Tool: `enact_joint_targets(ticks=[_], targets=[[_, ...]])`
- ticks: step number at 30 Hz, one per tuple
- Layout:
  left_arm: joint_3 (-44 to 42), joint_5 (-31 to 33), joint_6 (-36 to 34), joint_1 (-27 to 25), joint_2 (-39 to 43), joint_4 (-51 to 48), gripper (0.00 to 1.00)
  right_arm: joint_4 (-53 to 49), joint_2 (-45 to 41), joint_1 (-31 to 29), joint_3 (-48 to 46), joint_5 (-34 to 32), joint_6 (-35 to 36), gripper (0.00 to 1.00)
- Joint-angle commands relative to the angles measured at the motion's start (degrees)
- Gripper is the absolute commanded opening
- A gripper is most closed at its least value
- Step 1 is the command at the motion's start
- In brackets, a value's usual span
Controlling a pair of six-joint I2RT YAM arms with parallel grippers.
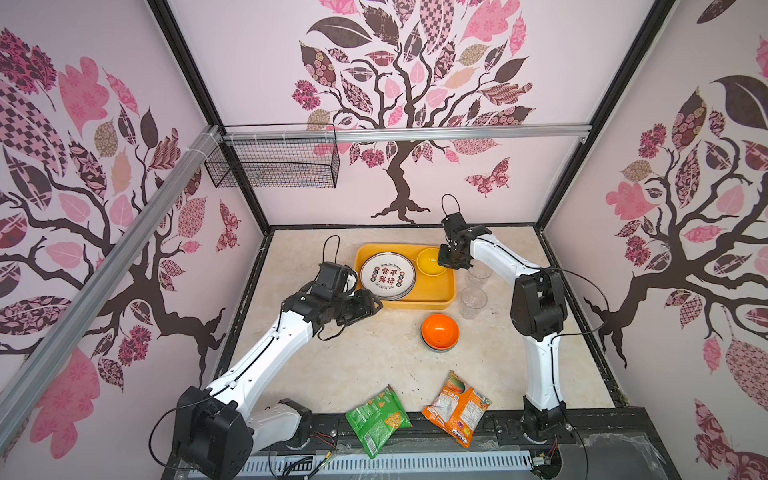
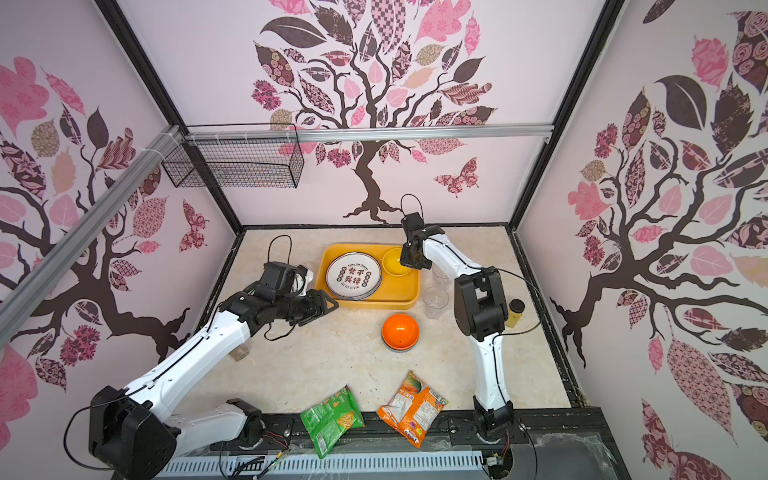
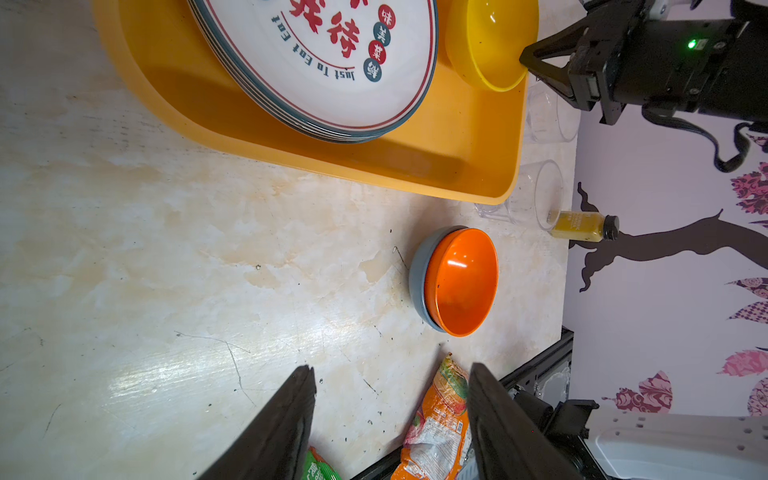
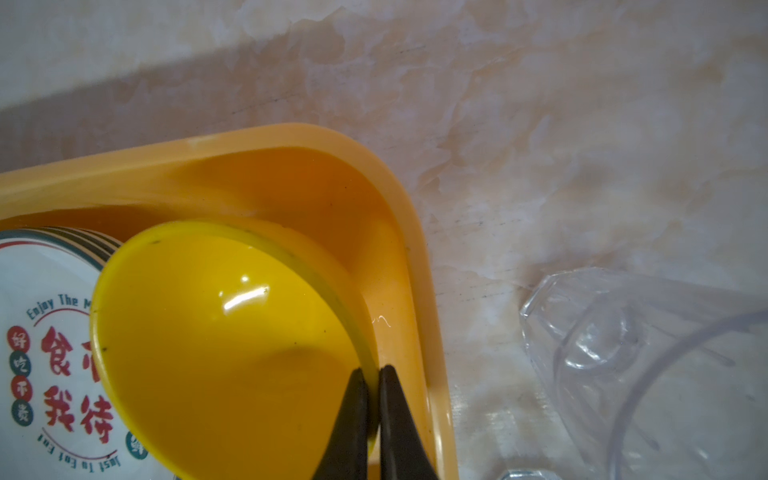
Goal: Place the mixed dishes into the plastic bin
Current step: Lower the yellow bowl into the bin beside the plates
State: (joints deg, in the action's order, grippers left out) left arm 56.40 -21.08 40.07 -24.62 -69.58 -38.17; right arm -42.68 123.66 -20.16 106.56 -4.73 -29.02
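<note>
In both top views the right gripper [image 1: 445,261] is over the plastic bin [image 1: 419,298], a shallow yellow-orange rectangular tub. The bin's long axis runs left to right across the table. The jaws are nipped onto the rim of the yellow bowl [image 1: 429,262], which is small, round and plastic. It sits mouth up, just left of the gripper, in the bin's far right corner. Left of the bowl lies the stack of round white plates [image 1: 387,274] with dark rims and red-black characters, flat in the bin. Right of the gripper, just outside the bin wall, are two clear plastic cups [image 1: 473,299]. The left gripper [image 2: 332,305] hangs at the bin's near left corner, pointing along that long axis.

On to the left wrist view: the left gripper [image 3: 391,368] is spread wide, with nothing between its fingers. Ahead of it is the glossy orange bowl [image 3: 463,282], mouth up and nested in a grey-blue bowl [image 3: 417,270]. The pair stands out on the marble-look table [image 3: 166,249]. Past them is the bin [image 3: 436,166].

Right wrist view now: the right gripper [image 4: 372,372] has its black tips pressed together, one inside the yellow bowl [image 4: 216,353] and one outside. Whether the bowl rests on the bin floor, I cannot tell.
</note>
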Motion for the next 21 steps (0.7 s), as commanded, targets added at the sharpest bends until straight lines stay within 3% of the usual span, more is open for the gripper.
enact_joint_targets(ticks=[1, 21], targets=[[-1.63, -0.28, 0.34, 0.41, 0.71, 1.28, 0.62, 1.11, 2.74, 0.21, 2.04, 0.19, -1.26, 0.0], [-4.01, -0.8, 1.52, 0.42, 1.38, 2.51, 0.62, 1.17, 5.18, 0.32, 2.73, -0.1, -2.57, 0.01]])
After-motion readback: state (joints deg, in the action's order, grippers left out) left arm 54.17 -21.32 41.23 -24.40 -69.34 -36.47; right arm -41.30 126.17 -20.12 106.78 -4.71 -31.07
